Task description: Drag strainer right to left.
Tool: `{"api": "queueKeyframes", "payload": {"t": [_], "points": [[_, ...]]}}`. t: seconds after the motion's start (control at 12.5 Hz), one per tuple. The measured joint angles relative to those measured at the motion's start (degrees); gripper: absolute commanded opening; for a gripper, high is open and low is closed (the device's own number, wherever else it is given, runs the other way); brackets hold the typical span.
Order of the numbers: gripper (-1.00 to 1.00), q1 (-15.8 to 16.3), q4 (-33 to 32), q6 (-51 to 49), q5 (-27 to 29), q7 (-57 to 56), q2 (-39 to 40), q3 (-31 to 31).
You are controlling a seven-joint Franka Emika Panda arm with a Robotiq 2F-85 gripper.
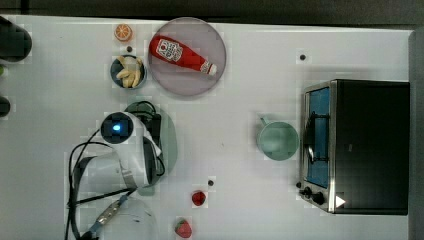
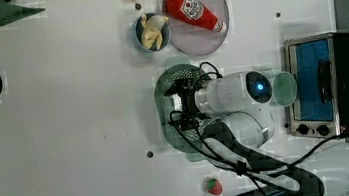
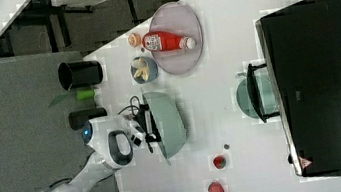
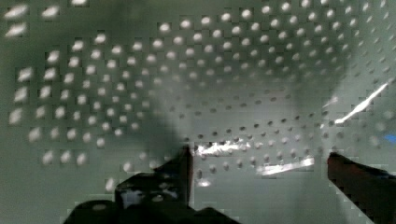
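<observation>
Top view: you have one strainer (image 1: 170, 135), sage oval, half under the arm, at the top view's left, one mug (image 1: 278, 140), one grey plate (image 1: 215, 75), two strawberries | Left view: gripper (image 2: 182, 104) down inside its perforated bowl | Right view: smooth solid outer wall | Wrist view: fingers (image 4: 180, 179) spread wide, holding nothing, over holes.

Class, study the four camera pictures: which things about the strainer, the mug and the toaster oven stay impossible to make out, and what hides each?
- Strainer: in the top view the arm covers most of it.
- Whether the open gripper touches the strainer's floor: wrist view blurred.
- Mug: in the right view the toaster oven's handle crosses it.
- Oven's inside: hidden by its casing in the right view.
</observation>
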Motion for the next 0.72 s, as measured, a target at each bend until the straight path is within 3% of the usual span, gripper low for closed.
{"api": "queueKeyframes", "payload": {"t": [0.72], "points": [[1.00,7.40,10.85,-2.01,5.50,1.73,5.82,1.74]]}}
